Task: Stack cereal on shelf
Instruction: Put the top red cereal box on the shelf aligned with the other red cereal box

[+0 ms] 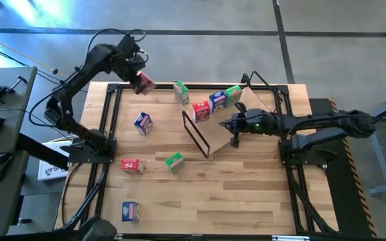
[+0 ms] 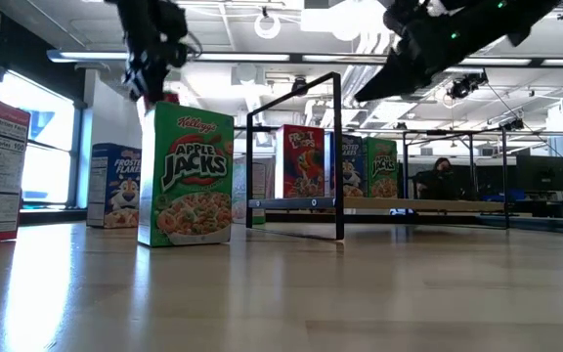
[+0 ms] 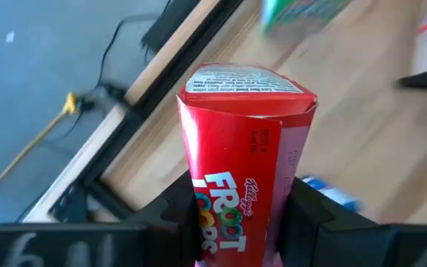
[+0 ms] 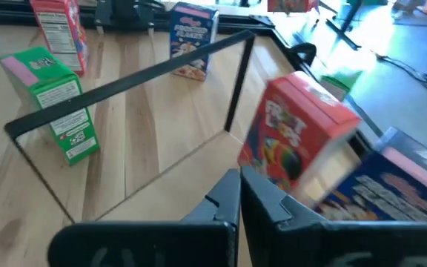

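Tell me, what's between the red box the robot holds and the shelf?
In the high view, a green cereal box stands between the left gripper's red box and the shelf.

Both arms are dark, near black, built of slim tubular links joined by thicker rounded joints. The left arm (image 1: 79,80) carries loose black cables that loop over its upper joints near the wrist. The right arm (image 1: 313,124) shows small green lights along its forearm, seen from above and from desk level. Each ends in black jaws with flat, blocky fingers (image 3: 313,215); the right fingers (image 4: 265,200) are wedge-shaped, with angled matte faces.
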Robot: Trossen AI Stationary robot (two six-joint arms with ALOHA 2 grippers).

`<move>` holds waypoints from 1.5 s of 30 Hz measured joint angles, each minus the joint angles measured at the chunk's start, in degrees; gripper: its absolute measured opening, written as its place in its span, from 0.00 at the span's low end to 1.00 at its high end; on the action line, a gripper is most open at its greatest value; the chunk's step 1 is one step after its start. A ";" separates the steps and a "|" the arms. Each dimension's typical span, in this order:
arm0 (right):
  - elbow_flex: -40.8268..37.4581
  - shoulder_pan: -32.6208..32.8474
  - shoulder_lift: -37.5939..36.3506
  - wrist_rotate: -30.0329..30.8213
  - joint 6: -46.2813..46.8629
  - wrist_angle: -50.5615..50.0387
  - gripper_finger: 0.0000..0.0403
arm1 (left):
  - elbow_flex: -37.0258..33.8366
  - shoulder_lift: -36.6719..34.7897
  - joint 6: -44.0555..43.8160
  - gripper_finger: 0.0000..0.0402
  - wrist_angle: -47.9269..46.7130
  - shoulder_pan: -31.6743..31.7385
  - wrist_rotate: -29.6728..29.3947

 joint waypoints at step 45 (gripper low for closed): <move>-15.37 4.80 -16.50 -0.11 7.91 4.70 0.00 | 44.46 35.35 -29.24 0.28 -2.52 -38.53 6.91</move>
